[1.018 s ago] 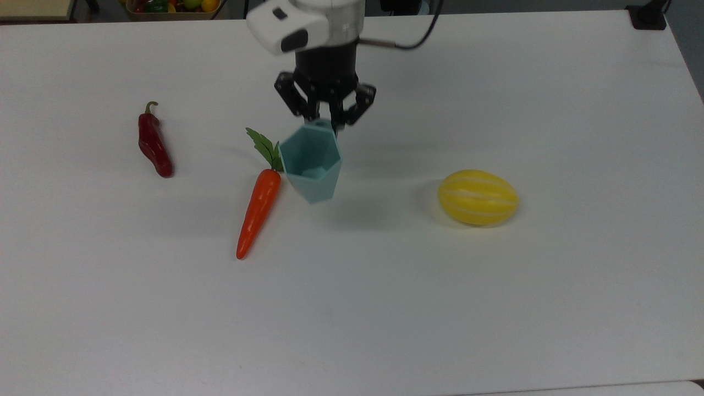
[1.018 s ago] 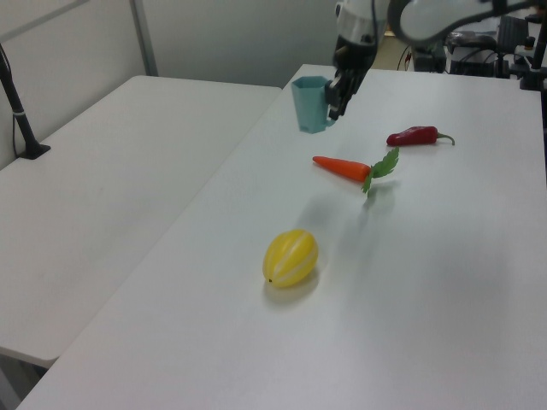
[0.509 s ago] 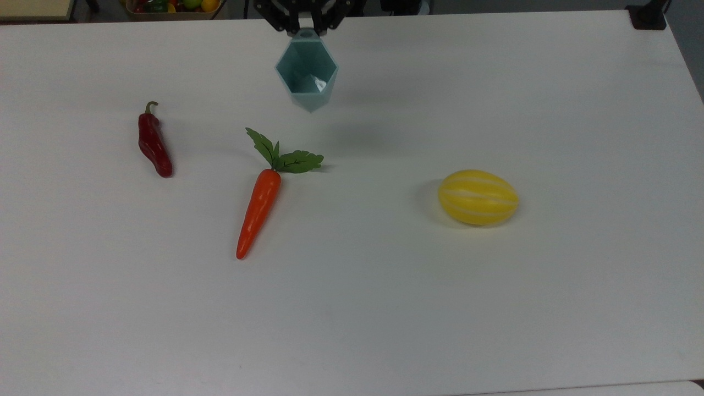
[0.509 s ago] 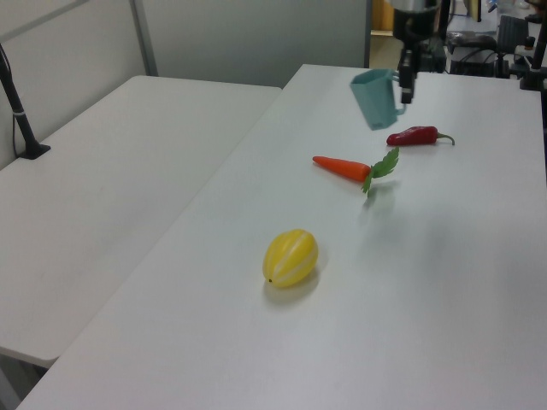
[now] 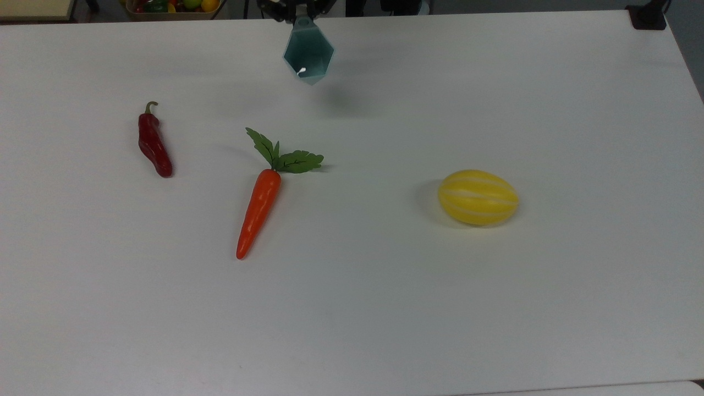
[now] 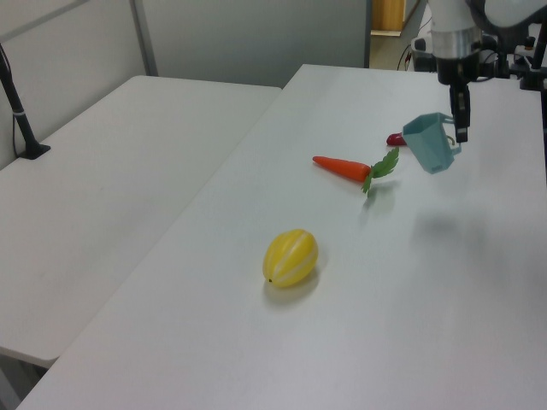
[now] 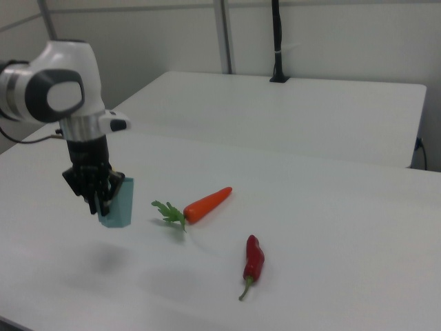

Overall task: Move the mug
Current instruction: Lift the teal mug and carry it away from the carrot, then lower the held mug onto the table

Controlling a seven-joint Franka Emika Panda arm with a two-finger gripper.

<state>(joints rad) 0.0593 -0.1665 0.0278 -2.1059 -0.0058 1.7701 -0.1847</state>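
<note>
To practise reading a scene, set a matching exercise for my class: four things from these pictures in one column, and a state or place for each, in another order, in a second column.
Things:
1. mug
2. carrot
3. chili
4. melon

States or places:
A. lies at the top view's far left of the row
B. hangs off the table, held by the claw
C. lies alone toward the top view's right
D. lies on the table with green leaves at one end

Pairs: 1-B, 2-D, 3-A, 4-C
</note>
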